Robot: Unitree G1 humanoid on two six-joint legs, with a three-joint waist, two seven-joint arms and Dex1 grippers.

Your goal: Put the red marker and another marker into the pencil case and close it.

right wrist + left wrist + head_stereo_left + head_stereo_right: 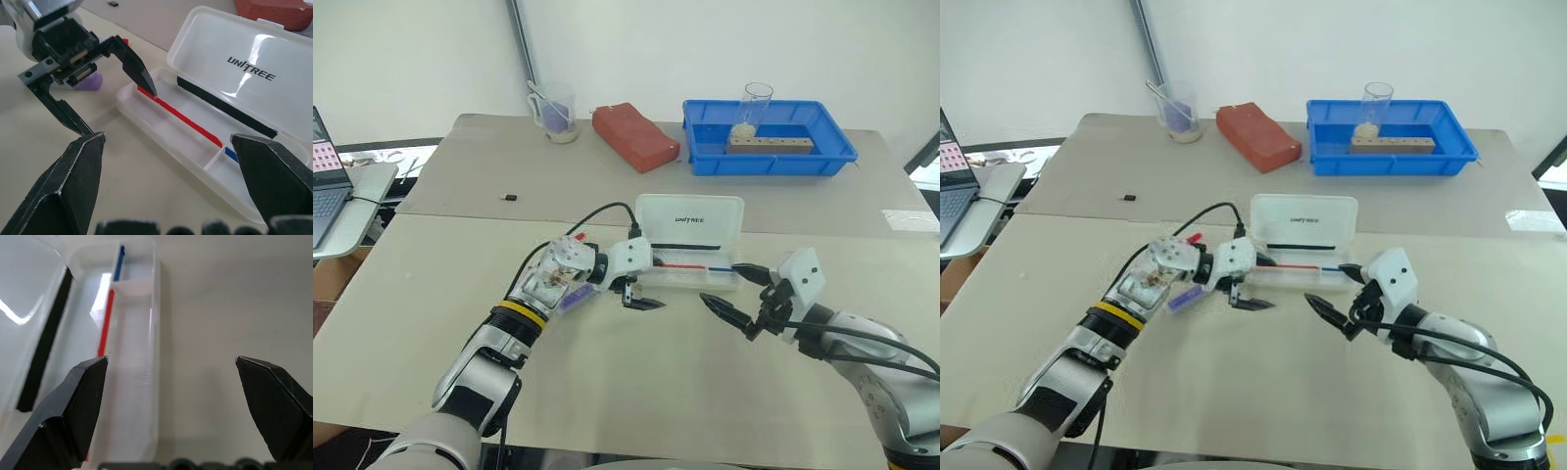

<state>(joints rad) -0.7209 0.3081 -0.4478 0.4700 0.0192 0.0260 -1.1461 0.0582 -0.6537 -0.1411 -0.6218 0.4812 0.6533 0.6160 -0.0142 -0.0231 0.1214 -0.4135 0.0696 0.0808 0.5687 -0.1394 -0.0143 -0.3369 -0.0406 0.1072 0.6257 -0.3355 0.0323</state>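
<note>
White translucent plastic pencil case (690, 250) lies open on the beige worktop (636, 382), lid up, a thin red stick (178, 116) and blue stick (119, 264) inside. Left gripper (639, 298) sits at the case's near left end, fingers wide, empty. Lavender highlighter (1184, 299) lies left of the case, beside that wrist. Right gripper (736, 295) is near the case's right end, fingers wide, empty.
</note>
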